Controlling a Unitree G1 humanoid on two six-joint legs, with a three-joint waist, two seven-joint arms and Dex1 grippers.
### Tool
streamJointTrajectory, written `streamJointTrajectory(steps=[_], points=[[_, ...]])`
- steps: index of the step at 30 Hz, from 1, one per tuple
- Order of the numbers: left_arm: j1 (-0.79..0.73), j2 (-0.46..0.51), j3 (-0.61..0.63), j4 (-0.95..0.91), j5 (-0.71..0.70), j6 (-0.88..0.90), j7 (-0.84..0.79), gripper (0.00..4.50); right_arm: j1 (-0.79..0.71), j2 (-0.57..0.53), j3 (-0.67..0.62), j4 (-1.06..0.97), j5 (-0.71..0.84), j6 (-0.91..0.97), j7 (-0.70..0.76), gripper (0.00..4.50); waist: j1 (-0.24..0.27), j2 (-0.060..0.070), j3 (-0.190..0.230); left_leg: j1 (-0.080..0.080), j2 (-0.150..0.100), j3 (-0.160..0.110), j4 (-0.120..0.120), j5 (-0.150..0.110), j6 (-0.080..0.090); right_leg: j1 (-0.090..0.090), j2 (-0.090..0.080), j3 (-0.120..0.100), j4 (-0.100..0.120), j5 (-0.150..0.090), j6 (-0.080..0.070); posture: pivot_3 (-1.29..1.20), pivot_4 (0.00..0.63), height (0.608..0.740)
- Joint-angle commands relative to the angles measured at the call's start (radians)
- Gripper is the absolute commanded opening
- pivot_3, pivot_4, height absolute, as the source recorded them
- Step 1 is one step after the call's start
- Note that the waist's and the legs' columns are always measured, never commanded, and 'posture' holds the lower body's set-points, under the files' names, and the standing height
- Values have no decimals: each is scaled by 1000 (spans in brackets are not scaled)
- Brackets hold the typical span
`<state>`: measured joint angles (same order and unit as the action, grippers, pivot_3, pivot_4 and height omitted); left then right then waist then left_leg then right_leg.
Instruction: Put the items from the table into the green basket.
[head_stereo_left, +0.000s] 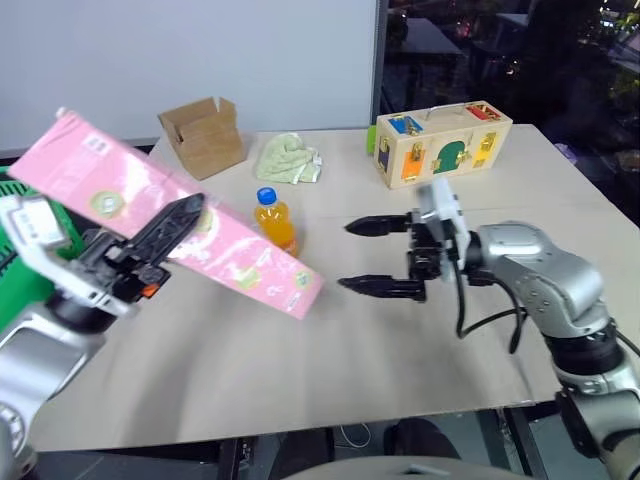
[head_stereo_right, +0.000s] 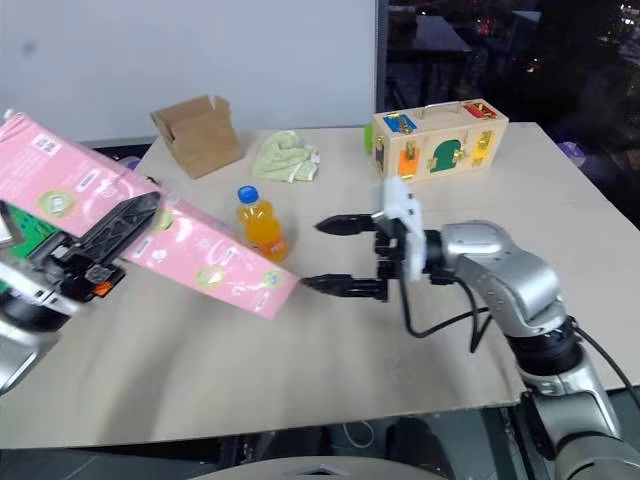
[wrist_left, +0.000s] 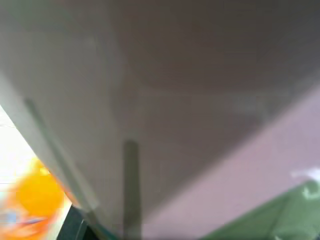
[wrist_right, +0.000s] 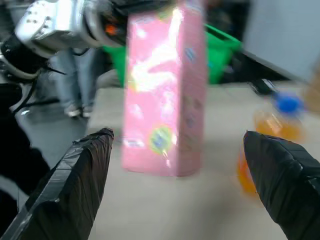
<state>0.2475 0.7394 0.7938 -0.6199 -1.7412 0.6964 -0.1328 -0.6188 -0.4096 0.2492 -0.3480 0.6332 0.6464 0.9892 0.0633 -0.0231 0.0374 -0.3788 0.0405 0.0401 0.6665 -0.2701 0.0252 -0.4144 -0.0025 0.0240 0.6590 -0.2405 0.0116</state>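
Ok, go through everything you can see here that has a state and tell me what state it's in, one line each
Left pincer: shut on the pink carton.
Pink carton: lifted off the table, tilted, far end higher.
Right pincer: open, empty, level above the table.
Orange-drink bottle: upright on the table, blue cap on.
Green basket: beside the table, contents hidden.
Cardboard box: open, flaps up.
Green cloth: crumpled.
Wooden latch box: doors shut.

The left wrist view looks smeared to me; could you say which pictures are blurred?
Left wrist view: heavily blurred, the bottle an orange smear. Right wrist view: pink carton softened. Left eye view: sharp, with the carton shading the table.
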Motion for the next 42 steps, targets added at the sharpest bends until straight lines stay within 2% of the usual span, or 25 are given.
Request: streamJointTrajectory(steps=[1, 3, 4, 9, 12, 15, 18, 22, 26, 30, 33, 36, 39, 42], points=[[65, -13, 130, -68, -21, -55, 12, 2444, -48, 32, 30, 50, -36, -61, 35, 4424, 23, -1, 0, 0, 0, 0, 0, 0, 0, 0, -1, 0, -1, 0, 0, 369, 0, 740], [123, -30, 182, -90, -14, -67, 10, 2444, -57, 46, 36, 84, -41, -77, 58, 4424, 57, -1, 0, -1, -1, 0, 0, 0, 0, 0, -3, -1, -2, 0, -1, 399, 0, 740], [154, -43, 208, -102, -1, -77, 11, 2444, -58, 50, 42, 100, -48, -94, 75, 4424, 67, -2, 0, -2, -1, 0, 0, -1, -1, 0, -9, -2, -4, 1, -2, 421, 0, 740], [277, -103, 297, -159, 25, -134, 17, 2444, -62, 89, 64, 166, -77, -155, 122, 4424, 135, -1, 0, -5, -3, -2, -1, -2, -3, -2, -13, -8, -8, 1, -1, 480, 0, 740], [265, -89, 322, -135, 97, -188, 63, 2444, -74, 135, 70, 201, -125, -202, 88, 4424, 174, 0, 1, -7, -2, -5, -1, -4, -6, -2, -13, -12, -10, 0, 0, 505, 0, 740], [214, 26, 378, -11, 222, -206, 70, 2444, -117, 222, 59, 234, -181, -183, -53, 4424, 204, 0, 1, -9, -1, -5, -2, -4, -6, -3, -12, -16, -10, 0, 0, 507, 0, 740], [160, 122, 425, 130, 282, -195, 42, 2444, -140, 264, 51, 219, -186, -146, -106, 4424, 230, 0, 1, -16, -1, -6, -2, -2, -11, -9, -8, -25, -10, 0, 0, 503, 0, 740], [84, 343, 451, 461, 496, -190, -120, 2444, -171, 318, 39, 197, -205, -82, -228, 4424, 253, -3, -1, -22, -1, -6, -3, -3, -13, -13, -10, -32, -12, 0, 0, 467, 0, 740], [-85, 591, 321, 902, 736, -297, -314, 2444, -200, 381, 10, 157, -193, -37, -333, 4424, 253, -5, -2, -26, -1, -6, -5, -3, -14, -17, -11, -37, -15, 0, 0, 414, 0, 740], [-353, 725, 93, 1239, 885, -411, -370, 2444, -236, 423, -4, 153, -180, -30, -368, 4424, 242, -6, -2, -29, -2, -6, -7, -3, -15, -19, -11, -39, -16, 0, 0, 368, 0, 740], [-614, 742, -106, 1406, 973, -470, -438, 2444, -261, 441, -7, 153, -169, -41, -361, 4424, 229, -8, -4, -31, -2, -6, -7, -2, -15, -19, -11, -40, -16, 4, 0, 368, 0, 740], [-895, 702, -294, 1567, 1120, -521, -493, 2444, -290, 441, -3, 159, -167, -62, -335, 4424, 220, -13, -7, -35, -2, -10, -6, 1, -12, -21, -10, -43, -15, 5, -1, 334, 0, 740], [-1075, 661, -398, 1718, 1256, -590, -492, 2444, -317, 450, -10, 171, -166, -60, -338, 4424, 198, -15, -8, -35, -2, -12, -6, 2, -14, -21, -10, -45, -13, 5, -1, 288, 0, 740], [-1154, 625, -442, 1826, 1346, -631, -471, 2444, -331, 446, -10, 173, -173, -57, -341, 4424, 168, -16, -8, -34, -2, -12, -4, 3, -15, -21, -10, -45, -11, 5, -1, 265, 0, 740]])
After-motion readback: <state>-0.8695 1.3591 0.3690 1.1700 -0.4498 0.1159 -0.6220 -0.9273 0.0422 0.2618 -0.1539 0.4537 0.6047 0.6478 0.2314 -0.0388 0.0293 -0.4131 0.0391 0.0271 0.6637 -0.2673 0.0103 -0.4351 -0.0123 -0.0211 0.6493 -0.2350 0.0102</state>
